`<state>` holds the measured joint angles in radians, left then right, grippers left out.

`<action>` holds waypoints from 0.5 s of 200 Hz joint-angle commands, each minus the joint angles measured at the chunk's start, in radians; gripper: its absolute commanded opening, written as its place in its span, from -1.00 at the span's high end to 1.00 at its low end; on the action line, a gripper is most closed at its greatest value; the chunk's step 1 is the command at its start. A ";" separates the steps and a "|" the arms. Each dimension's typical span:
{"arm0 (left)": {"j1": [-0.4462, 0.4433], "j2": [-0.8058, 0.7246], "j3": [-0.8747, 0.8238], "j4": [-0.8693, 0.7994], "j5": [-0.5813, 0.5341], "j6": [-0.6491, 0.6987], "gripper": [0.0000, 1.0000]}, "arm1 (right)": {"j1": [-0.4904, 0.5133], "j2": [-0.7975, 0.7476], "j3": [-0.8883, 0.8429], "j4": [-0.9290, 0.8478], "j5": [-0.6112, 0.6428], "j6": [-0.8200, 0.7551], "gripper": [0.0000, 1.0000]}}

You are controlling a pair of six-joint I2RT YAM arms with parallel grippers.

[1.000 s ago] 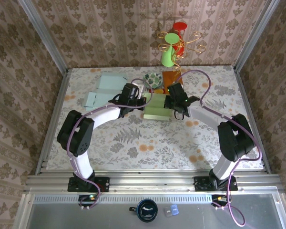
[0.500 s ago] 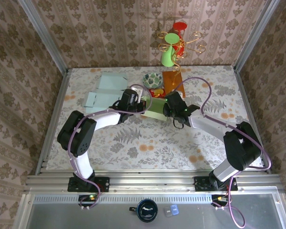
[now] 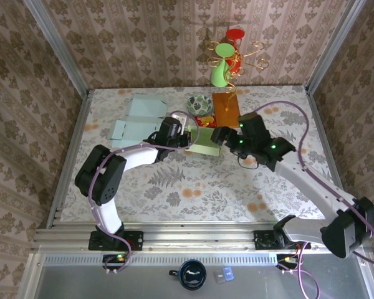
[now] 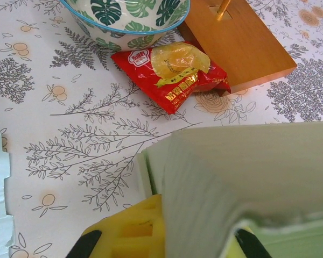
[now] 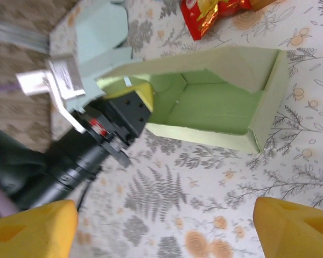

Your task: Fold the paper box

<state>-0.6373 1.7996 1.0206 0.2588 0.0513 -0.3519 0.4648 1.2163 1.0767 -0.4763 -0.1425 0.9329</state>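
Note:
The pale green paper box [image 3: 203, 144] lies on the patterned table, its open side facing the right arm. My left gripper [image 3: 184, 138] is shut on the box's left wall. In the left wrist view that wall [image 4: 242, 177] stands between the yellow fingers [image 4: 126, 231] of the left gripper [image 4: 188, 239]. My right gripper [image 3: 223, 138] hangs open just right of the box, off it. The right wrist view looks into the box's green inside [image 5: 215, 105]. There the right gripper [image 5: 164, 231] has bare table between its widely spread yellow fingers [image 5: 32, 228].
Behind the box are a leaf-patterned bowl [image 3: 200, 103], a red snack packet [image 3: 205, 119] and a wooden base [image 3: 225, 109] carrying a gold wire rack with green and red cups. Flat light blue sheets [image 3: 142, 107] lie at the back left. Metal rails and papered walls enclose the table.
My right gripper has opened, let go of the box and drawn back to the right and upward. The box has shifted slightly left, with the left gripper still shut on it.

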 commanded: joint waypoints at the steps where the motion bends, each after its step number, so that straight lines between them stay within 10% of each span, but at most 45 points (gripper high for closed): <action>1: -0.010 -0.009 -0.020 -0.063 -0.013 -0.002 1.00 | -0.096 -0.045 0.044 -0.056 -0.141 0.133 -0.72; 100: -0.028 -0.020 -0.033 -0.061 -0.020 -0.001 1.00 | -0.390 0.258 0.158 -0.011 -0.467 0.376 -0.37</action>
<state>-0.6552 1.7992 1.0203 0.2592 0.0315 -0.3515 0.0807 1.3571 1.1843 -0.4980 -0.4854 1.2484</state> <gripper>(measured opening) 0.062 0.694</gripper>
